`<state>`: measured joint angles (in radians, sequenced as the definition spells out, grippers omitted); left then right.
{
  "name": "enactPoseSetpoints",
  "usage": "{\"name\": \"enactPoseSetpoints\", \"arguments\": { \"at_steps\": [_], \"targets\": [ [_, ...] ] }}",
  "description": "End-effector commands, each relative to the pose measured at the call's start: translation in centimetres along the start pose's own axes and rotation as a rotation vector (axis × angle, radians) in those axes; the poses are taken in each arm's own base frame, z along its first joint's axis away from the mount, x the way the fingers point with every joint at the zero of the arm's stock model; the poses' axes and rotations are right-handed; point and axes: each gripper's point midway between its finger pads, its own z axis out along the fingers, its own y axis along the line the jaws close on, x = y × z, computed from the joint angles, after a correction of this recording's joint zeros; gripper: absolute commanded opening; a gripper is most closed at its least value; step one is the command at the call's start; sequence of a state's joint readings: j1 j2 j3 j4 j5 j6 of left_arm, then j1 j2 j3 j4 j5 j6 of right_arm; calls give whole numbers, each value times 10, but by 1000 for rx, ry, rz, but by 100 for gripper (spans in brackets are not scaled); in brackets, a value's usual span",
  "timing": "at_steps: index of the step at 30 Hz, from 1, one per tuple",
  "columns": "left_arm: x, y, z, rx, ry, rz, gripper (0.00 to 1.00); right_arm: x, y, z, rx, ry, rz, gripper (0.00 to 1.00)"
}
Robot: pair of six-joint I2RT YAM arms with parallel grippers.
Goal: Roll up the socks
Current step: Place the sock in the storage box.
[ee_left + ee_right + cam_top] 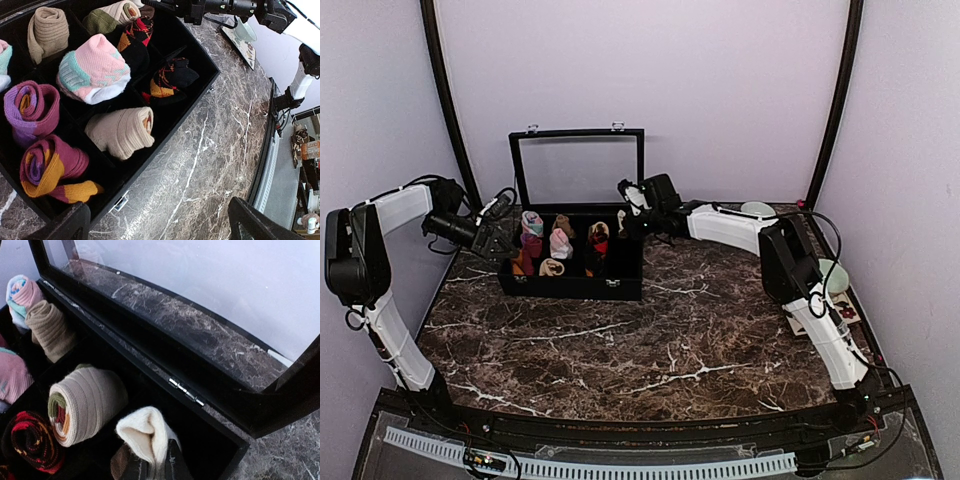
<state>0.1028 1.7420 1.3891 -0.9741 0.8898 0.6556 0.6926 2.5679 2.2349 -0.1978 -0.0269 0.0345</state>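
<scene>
Right wrist view showed the right hand (150, 465) closed on the cream sock roll (142, 432), inside the rear corner compartment of the black box (220, 440). The black argyle roll (167, 80) sat in a compartment close by. The left hand (165, 220) hung wide open and empty beside the box, above the bench (650, 340). Judged status: rolling complete. Release of the cream roll was outstanding.

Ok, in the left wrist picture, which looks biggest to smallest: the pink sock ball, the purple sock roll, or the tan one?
1. pink sock ball
2. purple sock roll
3. tan sock roll, though it sits farther from the camera, so its last place is unsure.
</scene>
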Motion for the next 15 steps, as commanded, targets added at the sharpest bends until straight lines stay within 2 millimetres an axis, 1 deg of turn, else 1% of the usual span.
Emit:
{"name": "enactPoseSetpoints", "arguments": {
  "at_steps": [1, 4, 7, 11, 15],
  "targets": [
    [-3, -8, -3, 29, -34, 14, 99, -33, -10, -10, 47, -137, -14, 0],
    [0, -8, -1, 37, -34, 8, 99, -48, -10, -15, 52, -170, -35, 0],
    [1, -8, 0, 40, -33, 3, 99, -48, -7, -11, 36, -152, -68, 0],
    [4, -10, 1, 51, -33, 2, 99, -26, -7, -1, 30, -92, -97, 0],
    [6, -10, 2, 47, -30, 0, 99, -9, -2, 2, 4, -54, -92, 0]
  ]
}}
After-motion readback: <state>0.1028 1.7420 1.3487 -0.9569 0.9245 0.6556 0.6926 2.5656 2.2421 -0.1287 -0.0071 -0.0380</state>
